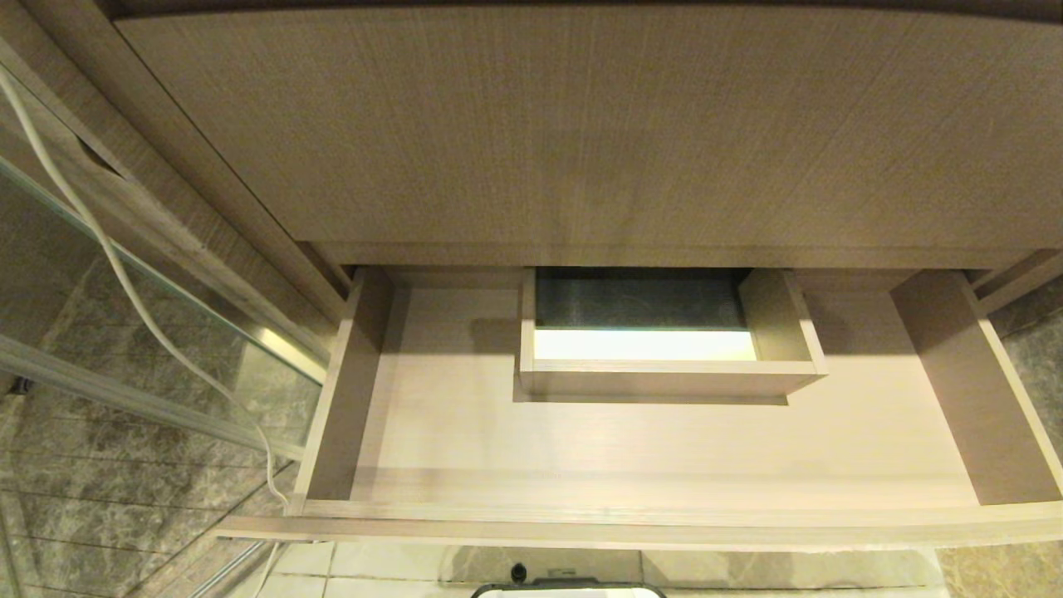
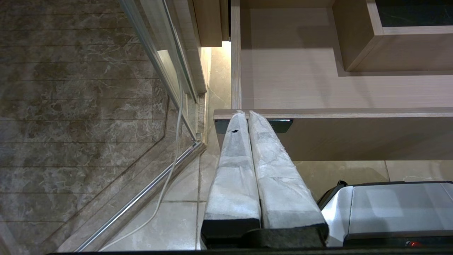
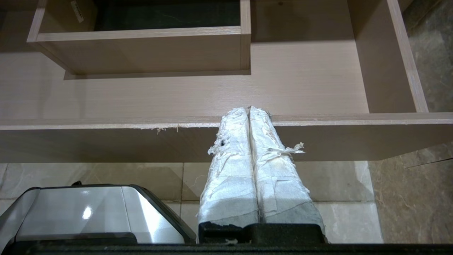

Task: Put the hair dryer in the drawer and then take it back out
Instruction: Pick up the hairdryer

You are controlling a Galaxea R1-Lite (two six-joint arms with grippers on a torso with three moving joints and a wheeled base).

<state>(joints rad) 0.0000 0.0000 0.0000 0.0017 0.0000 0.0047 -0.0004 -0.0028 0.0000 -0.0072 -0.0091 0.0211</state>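
From the head view, the drawer stands pulled out, its floor bare around the boxed cut-out; the hair dryer appears in no view, so I judge the first step is to find it. Left wrist view: the left claw is pressed together, empty, just before the drawer's front edge. Right wrist view: the right claw is likewise closed and empty. Either claw must spread wide before reaching for the rounded barrel.
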